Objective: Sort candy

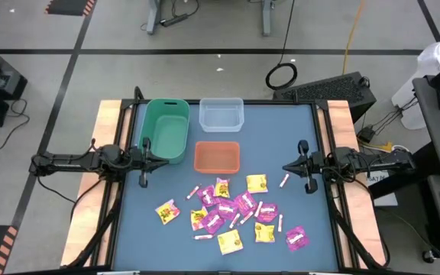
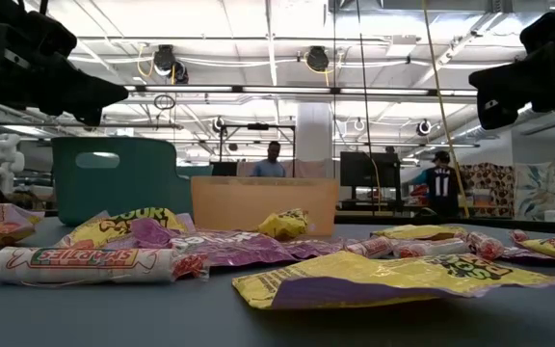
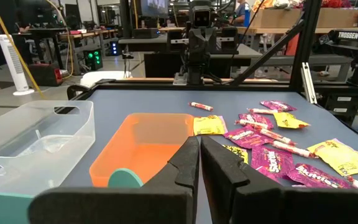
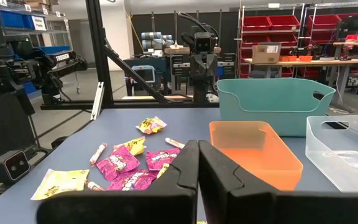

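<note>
Grey floor (image 1: 205, 30), red shelving (image 4: 278, 37), white pedestal fan (image 3: 8, 62).

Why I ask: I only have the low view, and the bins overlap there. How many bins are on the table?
Observer: Three: a teal plastic bin, a clear plastic tub beside it, and a shallow orange plastic tray nearer the candy.
Operator: Anything sorted yet?
Observer: No. All three look empty, and the small wrapped candy lies loose on the blue table.
Operator: And the end effectors?
Observer: Both are shut and hold nothing: the left end effector is by the teal bin, the right end effector near the table's right edge.
</note>
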